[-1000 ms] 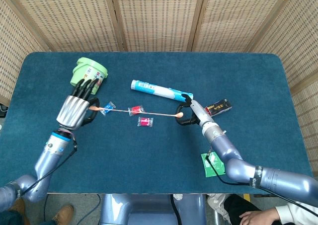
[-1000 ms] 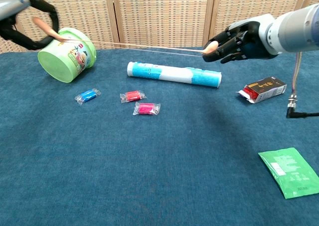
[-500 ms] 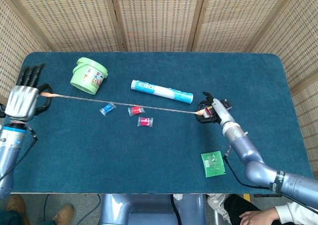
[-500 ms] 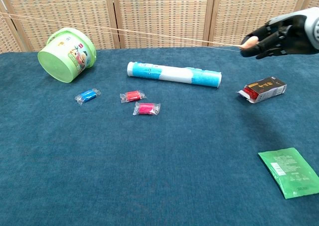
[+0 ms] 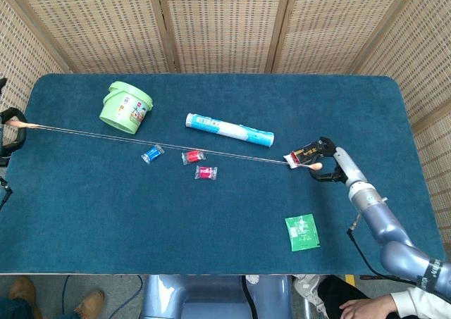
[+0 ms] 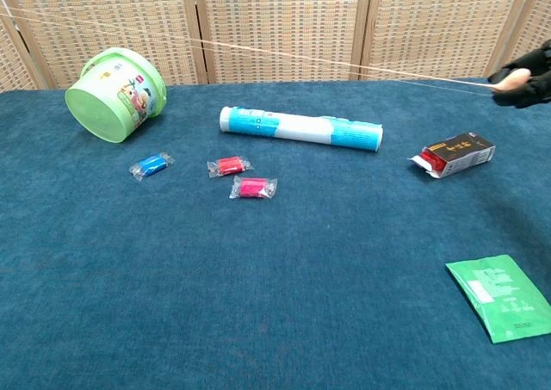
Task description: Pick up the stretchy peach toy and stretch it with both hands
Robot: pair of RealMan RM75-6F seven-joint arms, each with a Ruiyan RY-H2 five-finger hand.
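Observation:
The peach toy [image 5: 162,144] is pulled into a long thin strand that spans the table above it, also seen as the toy strand [image 6: 284,56] in the chest view. My left hand [image 5: 8,125] grips one peach end at the far left edge of the head view; only part of it shows. My right hand [image 5: 328,165] pinches the other end at the right, above the black-and-red box, and appears as the right hand [image 6: 525,84] at the chest view's right edge.
A green bucket [image 5: 125,108] lies tipped at the back left. A blue-and-white tube [image 5: 229,129] lies mid-table. A blue wrapped candy [image 5: 151,153] and two red candies [image 5: 192,156] lie below the strand. A black-and-red box [image 6: 454,154] and a green sachet [image 5: 302,232] sit on the right.
Both hands have moved further apart, left hand leftward to the frame edge and right hand rightward. The toy has stretched longer and thinner.

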